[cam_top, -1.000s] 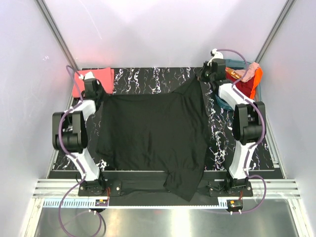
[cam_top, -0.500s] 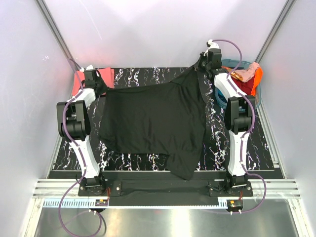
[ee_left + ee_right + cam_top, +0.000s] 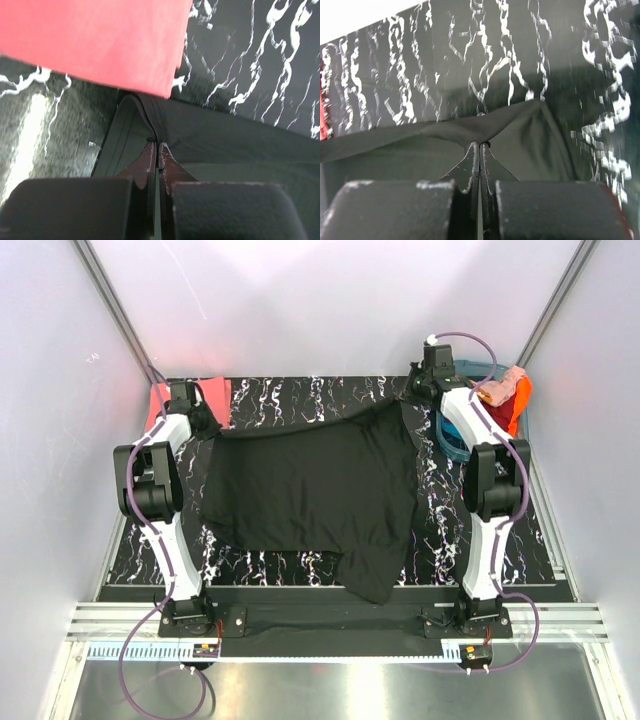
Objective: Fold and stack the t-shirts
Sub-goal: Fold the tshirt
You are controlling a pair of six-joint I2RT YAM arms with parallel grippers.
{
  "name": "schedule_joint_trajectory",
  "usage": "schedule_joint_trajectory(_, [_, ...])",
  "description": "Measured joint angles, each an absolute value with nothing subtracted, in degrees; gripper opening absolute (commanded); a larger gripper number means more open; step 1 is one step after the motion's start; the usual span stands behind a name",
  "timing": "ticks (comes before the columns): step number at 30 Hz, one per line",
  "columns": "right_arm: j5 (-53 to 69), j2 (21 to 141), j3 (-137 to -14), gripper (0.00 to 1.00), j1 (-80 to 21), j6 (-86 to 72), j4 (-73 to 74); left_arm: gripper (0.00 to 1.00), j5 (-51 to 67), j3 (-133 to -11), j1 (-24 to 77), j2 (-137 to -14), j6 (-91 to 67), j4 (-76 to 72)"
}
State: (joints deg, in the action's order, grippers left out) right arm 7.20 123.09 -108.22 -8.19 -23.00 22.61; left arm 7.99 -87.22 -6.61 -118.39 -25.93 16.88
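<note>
Left pincer (image 3: 158, 146) clamped shut on a corner of the black t-shirt (image 3: 310, 490), far-left of the worktop (image 3: 300, 400), just beside the flat coral-pink t-shirt (image 3: 100, 40). Right pincer (image 3: 480, 145) likewise closed on the other far corner, worktop far-right. My read: the two-corner grip holds that edge taut so the cloth lies flat for folding; near tail reaches the worktop's near edge

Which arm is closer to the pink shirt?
Left. The left arm reaches right beside the pink shirt, jaws shut on a corner of the black shirt. The right arm is far across, next to the basket.
</note>
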Motion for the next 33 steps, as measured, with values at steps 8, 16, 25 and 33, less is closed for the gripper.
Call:
schedule_joint_trajectory(8, [8.4, 113.8, -105.73, 0.0, -8.19, -24.86, 31.81, 0.0, 9.43, -90.06, -7.38, -118.34, -23.42, 24.67])
schedule_joint_trajectory(16, [11.75, 110.02, -98.45, 0.0, -8.19, -26.06, 37.82, 0.0, 10.37, -90.11, -8.49, -117.34, -21.21, 30.81])
schedule_joint_trajectory(25, [13.19, 109.23, -94.13, 0.0, -8.14, -26.87, 42.33, 0.0, 10.37, -87.37, -9.3, -113.36, -18.79, 33.54])
schedule_joint_trajectory(33, [13.02, 106.96, -93.6, 0.0, -8.12, -26.59, 45.76, 0.0, 10.35, -86.61, -9.85, -112.99, -17.98, 34.79])
